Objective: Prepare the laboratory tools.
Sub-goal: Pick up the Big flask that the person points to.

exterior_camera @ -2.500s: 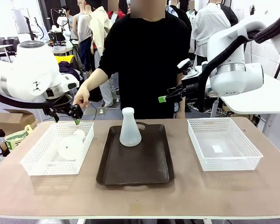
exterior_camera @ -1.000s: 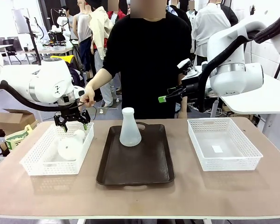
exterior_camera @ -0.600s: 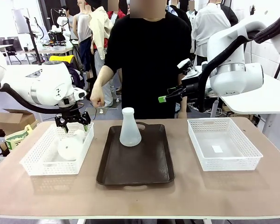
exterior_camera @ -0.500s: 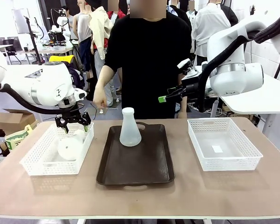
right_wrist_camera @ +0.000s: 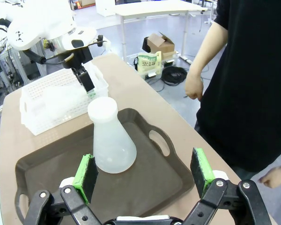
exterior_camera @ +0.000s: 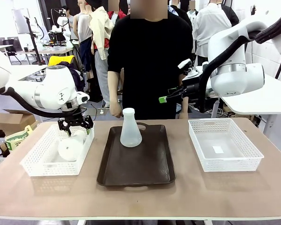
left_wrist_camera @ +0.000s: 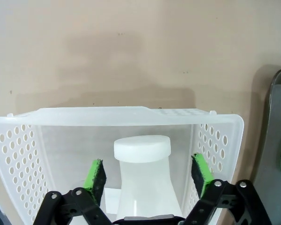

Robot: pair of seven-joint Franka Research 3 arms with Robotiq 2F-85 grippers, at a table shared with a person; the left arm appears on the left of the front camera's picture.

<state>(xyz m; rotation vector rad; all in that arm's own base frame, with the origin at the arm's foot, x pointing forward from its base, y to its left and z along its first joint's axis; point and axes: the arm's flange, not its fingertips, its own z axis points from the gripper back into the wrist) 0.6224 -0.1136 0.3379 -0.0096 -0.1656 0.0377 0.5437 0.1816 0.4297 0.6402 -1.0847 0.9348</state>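
Observation:
One frosted-white flask [exterior_camera: 130,127] stands upright on the far part of the dark brown tray [exterior_camera: 136,168]. A second flask [exterior_camera: 69,146] lies on its side in the left white basket [exterior_camera: 35,164], neck toward the person. My left gripper [exterior_camera: 76,125] hangs open just over that neck. In the left wrist view the flask's neck [left_wrist_camera: 142,161] sits between the spread green pads [left_wrist_camera: 97,176], not clamped. My right gripper [exterior_camera: 165,99] is held open in the air right of the person; its wrist view looks down on the upright flask [right_wrist_camera: 111,138] between wide green pads [right_wrist_camera: 85,177].
An empty white basket [exterior_camera: 225,159] stands at the right. The person stands at the far edge, one hand [exterior_camera: 115,110] hanging just behind the tray. The tray's edge [left_wrist_camera: 277,140] lies right of the left basket's far wall [left_wrist_camera: 117,113].
My left gripper has swung in and come down over the flask's neck in the left basket. The person's hand has pulled away from the basket toward their body. The right arm is still.

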